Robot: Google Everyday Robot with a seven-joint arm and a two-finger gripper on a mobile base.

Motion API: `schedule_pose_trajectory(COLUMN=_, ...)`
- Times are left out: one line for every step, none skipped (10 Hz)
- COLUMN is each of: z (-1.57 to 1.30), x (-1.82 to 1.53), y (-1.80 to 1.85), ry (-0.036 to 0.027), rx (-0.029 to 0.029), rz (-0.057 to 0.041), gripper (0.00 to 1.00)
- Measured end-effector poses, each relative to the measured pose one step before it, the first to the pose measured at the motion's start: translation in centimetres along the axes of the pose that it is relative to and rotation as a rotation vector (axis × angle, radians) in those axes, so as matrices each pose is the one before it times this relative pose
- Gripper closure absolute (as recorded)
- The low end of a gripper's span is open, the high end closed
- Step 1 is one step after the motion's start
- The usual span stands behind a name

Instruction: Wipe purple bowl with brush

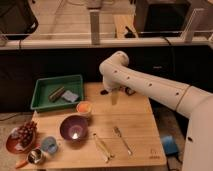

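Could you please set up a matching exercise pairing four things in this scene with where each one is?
Things:
1 purple bowl
2 fork
3 green tray
4 gripper

Places:
A over the far side of the table
B on the table's far left corner
C just in front of the orange bowl
D right of the yellow utensil

Pairs: 1-C, 2-D, 3-B, 4-A

Pale jaws hang over the tan tabletop; front-left of them, purple bowl, orange bowl, green tray.
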Motion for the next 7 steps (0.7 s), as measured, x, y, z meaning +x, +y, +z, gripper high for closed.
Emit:
schedule_pose_trajectory(z=0.383, x=0.268, y=-0.017, ry=0.00192, rx=-0.00902, rz=0.00776, gripper=0.20)
schedule_pose_trajectory(z=0.926, x=1.106, y=-0.281, ry=0.00599, rx=-0.00432, rz=0.02001, gripper=0.20)
schedule_pose_trajectory(z=0.948, x=1.863, y=-0.754, ry=0.00511, rx=-0.00025, rz=0.01858, gripper=0.20)
schedule_pose_trajectory(z=0.684, x=1.406, y=-0.935, ry=0.00358, rx=0.00508, rz=0.01464, gripper=0.20)
schedule_pose_trajectory(z=0.543, x=0.716, y=-0.901, ry=0.00307, rx=0.00790, rz=0.00843, gripper=0.20)
schedule_pose_trajectory(z=0.704, x=0.302, y=-1.046, ry=-0.00255, rx=0.00929, rz=0.00862, gripper=0.20)
schedule_pose_trajectory(z=0.900, x=0.715, y=-1.295, ry=-0.00118, rx=0.01135, rz=0.01293, gripper=0.20)
